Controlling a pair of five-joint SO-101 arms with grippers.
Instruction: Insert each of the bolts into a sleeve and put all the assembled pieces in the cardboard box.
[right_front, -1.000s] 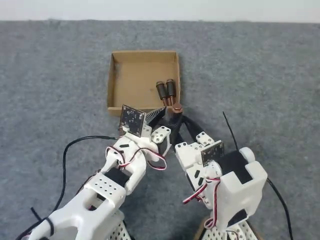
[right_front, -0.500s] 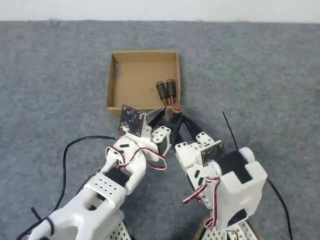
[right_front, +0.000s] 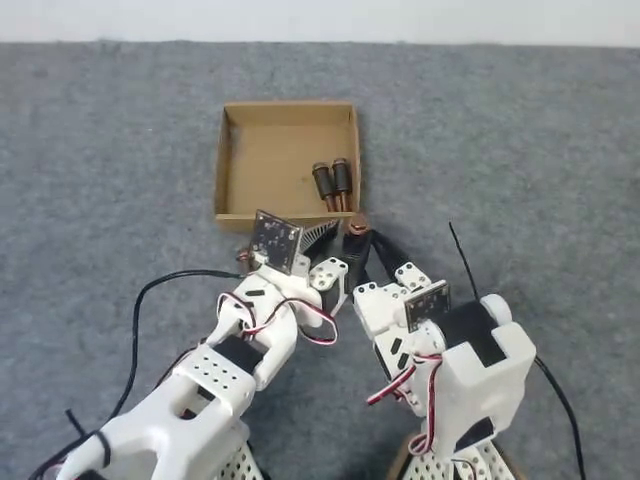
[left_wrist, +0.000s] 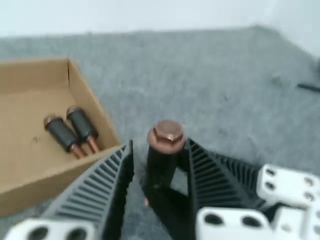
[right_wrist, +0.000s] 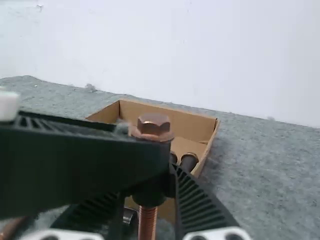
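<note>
The cardboard box (right_front: 232, 160) lies on the grey carpet with two bolt-and-sleeve pieces (right_front: 333, 182) against its right wall, also seen as pieces (left_wrist: 72, 131). Just in front of the box a copper-headed bolt (right_front: 357, 227) stands upright in a black sleeve (left_wrist: 161, 165). My right gripper (right_wrist: 150, 192) is shut on that sleeve from below, and the copper shank (right_wrist: 147, 222) pokes out underneath. My left gripper (left_wrist: 160, 147) is open around the same sleeve, with a gap on one side. A copper bolt end (right_front: 243, 257) peeks out beside the left arm's camera board.
Both arms crowd together close to the box's front wall (right_front: 240, 218). A black cable (right_front: 165, 282) loops over the carpet left of the left arm. Open carpet (right_front: 520, 160) spreads to both sides of the box.
The held bolt and sleeve have come back a little from the box's front wall. The left arm has shifted slightly right with them, uncovering a copper bolt end on the carpet.
</note>
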